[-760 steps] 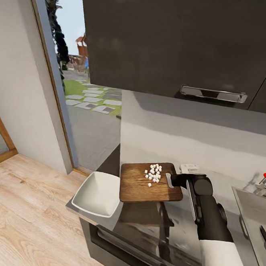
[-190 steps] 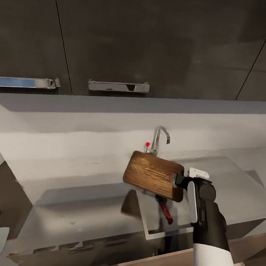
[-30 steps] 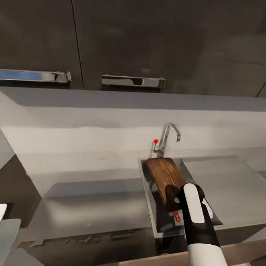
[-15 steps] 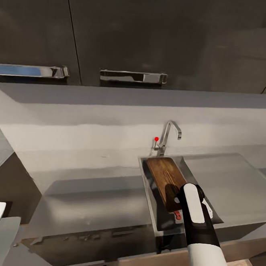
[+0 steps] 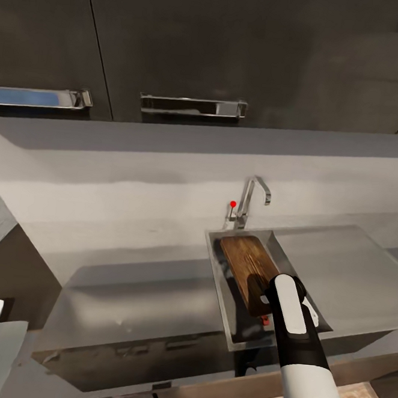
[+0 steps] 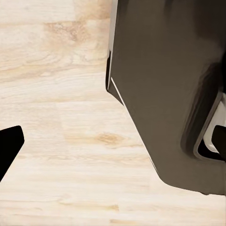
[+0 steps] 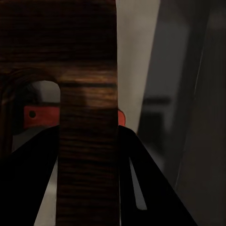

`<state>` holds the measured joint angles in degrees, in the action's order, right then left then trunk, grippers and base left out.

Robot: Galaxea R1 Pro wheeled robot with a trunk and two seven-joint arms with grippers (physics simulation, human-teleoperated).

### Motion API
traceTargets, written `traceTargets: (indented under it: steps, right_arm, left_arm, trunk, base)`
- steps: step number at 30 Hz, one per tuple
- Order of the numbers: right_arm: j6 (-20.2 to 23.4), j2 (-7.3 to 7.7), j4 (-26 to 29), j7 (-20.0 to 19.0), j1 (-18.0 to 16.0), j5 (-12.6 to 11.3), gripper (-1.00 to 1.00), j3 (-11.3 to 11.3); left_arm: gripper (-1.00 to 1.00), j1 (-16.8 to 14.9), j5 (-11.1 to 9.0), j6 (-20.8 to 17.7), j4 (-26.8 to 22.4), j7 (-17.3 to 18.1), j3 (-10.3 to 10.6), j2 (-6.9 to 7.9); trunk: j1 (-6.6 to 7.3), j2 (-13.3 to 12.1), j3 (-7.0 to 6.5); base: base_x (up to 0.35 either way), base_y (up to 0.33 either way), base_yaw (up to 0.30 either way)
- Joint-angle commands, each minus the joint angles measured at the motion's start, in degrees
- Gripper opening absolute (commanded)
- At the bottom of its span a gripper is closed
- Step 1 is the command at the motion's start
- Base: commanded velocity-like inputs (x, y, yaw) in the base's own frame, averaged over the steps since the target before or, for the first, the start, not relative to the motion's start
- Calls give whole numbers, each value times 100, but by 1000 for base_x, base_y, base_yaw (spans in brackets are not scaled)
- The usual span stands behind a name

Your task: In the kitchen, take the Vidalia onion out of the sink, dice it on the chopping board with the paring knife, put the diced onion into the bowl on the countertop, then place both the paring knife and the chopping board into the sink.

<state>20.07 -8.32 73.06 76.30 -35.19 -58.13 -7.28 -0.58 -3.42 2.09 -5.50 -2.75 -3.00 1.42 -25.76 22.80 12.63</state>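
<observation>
Chopping board (image 5: 248, 270): 25 s ago I hold it raised above the countertop (image 5: 125, 289) with diced onion on top; 6 s ago I carry it bare above the sink (image 5: 313, 275); now it slants inside the basin.
Right gripper (image 7: 89, 155): since a second ago I keep it clamped on the board's handle end, barely shifted.
View: my camera drifts slightly; tap (image 5: 251, 199) and cabinets slide up.

The grey bench (image 5: 133, 259) runs along the back wall under dark cabinets, with the sink (image 5: 226, 304) set into its right part. The chopping board (image 5: 248, 270) lies slanted inside the sink basin, its far end toward the back edge by the tap (image 5: 250, 200). An orange-red knife handle (image 5: 265, 319) peeks out beneath the board's near end.
</observation>
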Motion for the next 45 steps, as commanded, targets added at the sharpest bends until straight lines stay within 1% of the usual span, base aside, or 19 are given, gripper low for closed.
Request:
traceTargets:
  steps: [1,45]
  right_arm:
    - [58,-3,7,25,-6,-14,-100,-12]
    - [50,-1,7,12,-6,-15,-100,-35]
  left_arm:
    - [100,-4,-36,18,5,2,-26,-1]
    - [100,-4,-36,18,5,2,-26,-1]
  trunk:
    - [-3,12,20]
    - [-3,12,424]
  base:
    - [0,0,0]
    - [0,0,0]
